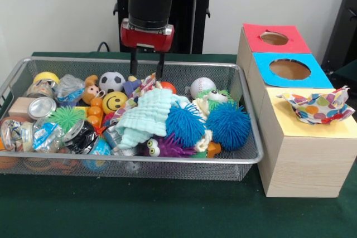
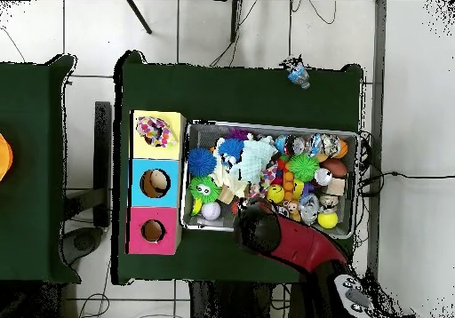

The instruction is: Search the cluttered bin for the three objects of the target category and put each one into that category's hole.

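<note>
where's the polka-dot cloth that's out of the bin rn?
Front view: the polka-dot cloth sits bunched on the yellow surround of the nearest wooden box, right of the bin, covering its hole. Overhead shows it there too.

Robotics lab: pedestal-mounted red arm point(image 1: 149, 4), green-covered table point(image 1: 139, 210), tiled floor point(image 2: 89, 30).

No text, label, brand or number can be read anywhere. The crushed cans point(image 1: 42, 107) in the bin point(image 1: 167, 161) show print too blurred to make out. The only sign is a smiling face on the yellow ball point(image 1: 114, 102).
</note>
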